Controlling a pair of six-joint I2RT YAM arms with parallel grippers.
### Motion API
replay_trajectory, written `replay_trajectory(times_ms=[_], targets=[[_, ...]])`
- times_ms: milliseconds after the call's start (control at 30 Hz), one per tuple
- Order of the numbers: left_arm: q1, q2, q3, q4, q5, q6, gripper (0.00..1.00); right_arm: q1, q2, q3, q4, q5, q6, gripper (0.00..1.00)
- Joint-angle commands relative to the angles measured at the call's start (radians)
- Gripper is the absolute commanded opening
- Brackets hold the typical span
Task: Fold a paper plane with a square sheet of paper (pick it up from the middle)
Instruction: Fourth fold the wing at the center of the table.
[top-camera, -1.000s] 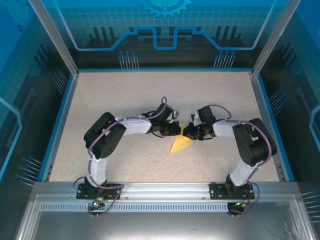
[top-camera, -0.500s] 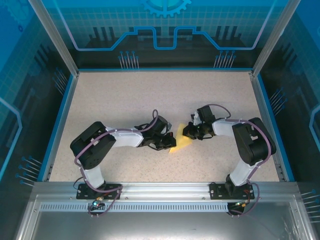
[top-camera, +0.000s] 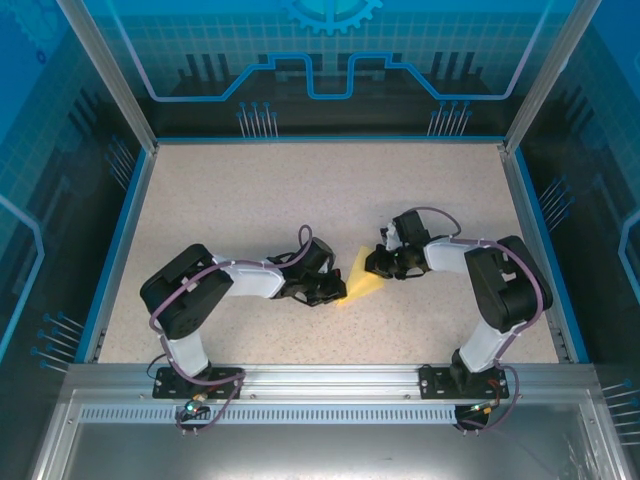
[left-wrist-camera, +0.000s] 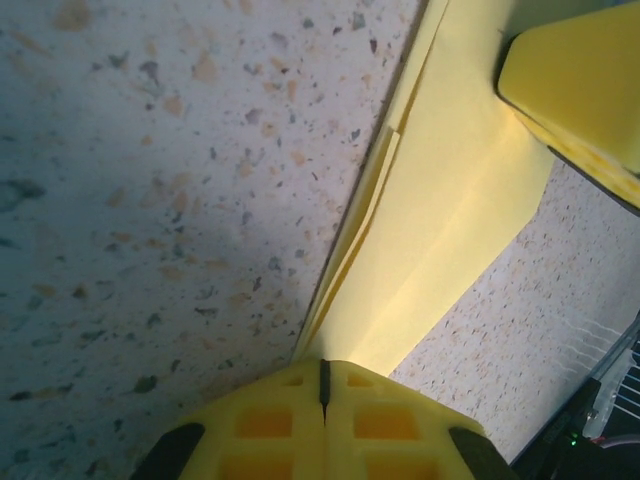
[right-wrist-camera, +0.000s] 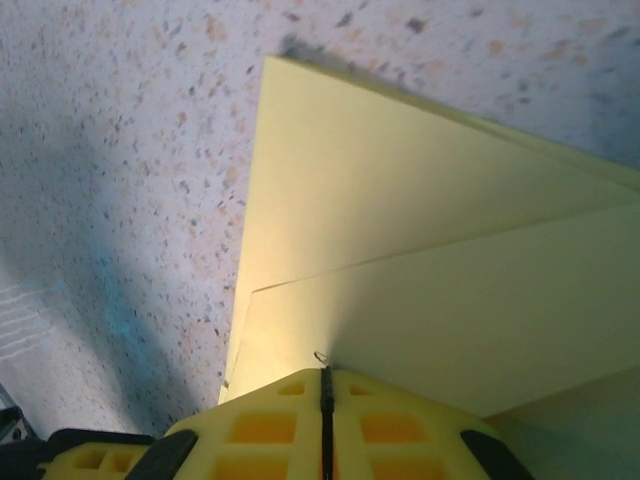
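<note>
Over the last second the left arm has sunk lower and folded its elbow toward the near rail. This has brought the left gripper (top-camera: 334, 293) down to the near-left tip of the yellow paper (top-camera: 362, 280), and the right arm has hardly shifted.

The paper lies flat on the speckled table (top-camera: 250, 200), about mid-width and between the two grippers. It is folded into a pointed wedge with overlapping layers and a long crease.

The left gripper's jaws are clamped together at the paper's narrow end. The right gripper (top-camera: 373, 265) is also clenched, on the wider far-right part, and one of its yellow fingers (left-wrist-camera: 580, 90) rests on the sheet. Whether either one pinches a layer or only presses on it cannot be told. From above, both grippers cover the paper's ends.
</note>
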Motion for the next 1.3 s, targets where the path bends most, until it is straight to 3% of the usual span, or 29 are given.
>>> replay_trajectory(times_ms=[0,333,700,1267], targets=[[-0.007,0.015,-0.045,-0.059,-0.034,-0.016,0.0,0.047,-0.082,0.001,-0.009,0.006,-0.09,0.1],[-0.013,0.019,-0.043,-0.102,-0.059,-0.018,0.0,0.165,-0.097,-0.063,0.02,0.018,-0.089,0.1],[-0.019,0.027,-0.05,-0.12,-0.078,-0.041,0.0,0.195,0.001,-0.068,0.036,-0.016,-0.102,0.09],[-0.019,0.048,-0.118,-0.222,-0.097,-0.041,0.0,-0.088,0.089,0.039,0.014,0.024,-0.118,0.09]])
